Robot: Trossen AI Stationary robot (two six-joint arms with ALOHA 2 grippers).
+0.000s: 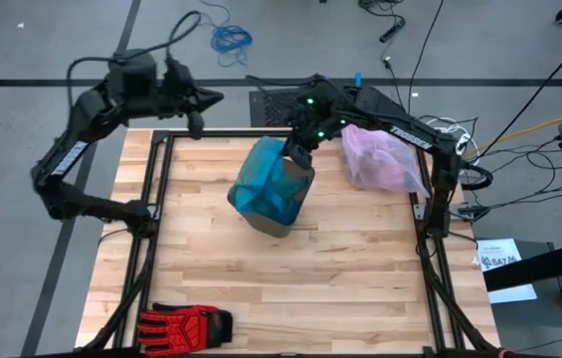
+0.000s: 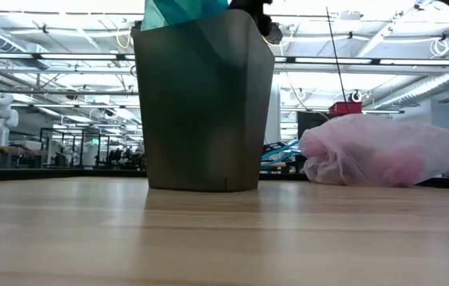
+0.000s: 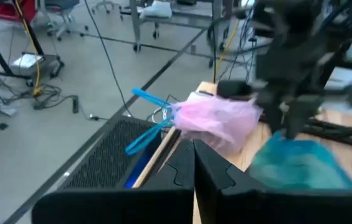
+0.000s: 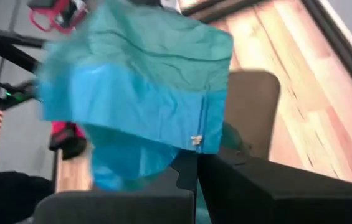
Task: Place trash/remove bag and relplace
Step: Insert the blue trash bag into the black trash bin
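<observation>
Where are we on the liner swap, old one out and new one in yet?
Done: the pink bag lies on the table's far right corner, out of the bin. In hand: the right gripper is shut at the bin's rim on the teal bag, which sits in the bin. Left: spreading the teal bag over the rim. The left gripper waits shut at the far left.

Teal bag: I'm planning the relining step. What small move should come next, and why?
Probably the right end effector, shut on the teal bag, should tug its edge outward over the bin rim; the bag looks bunched, not cuffed.
</observation>
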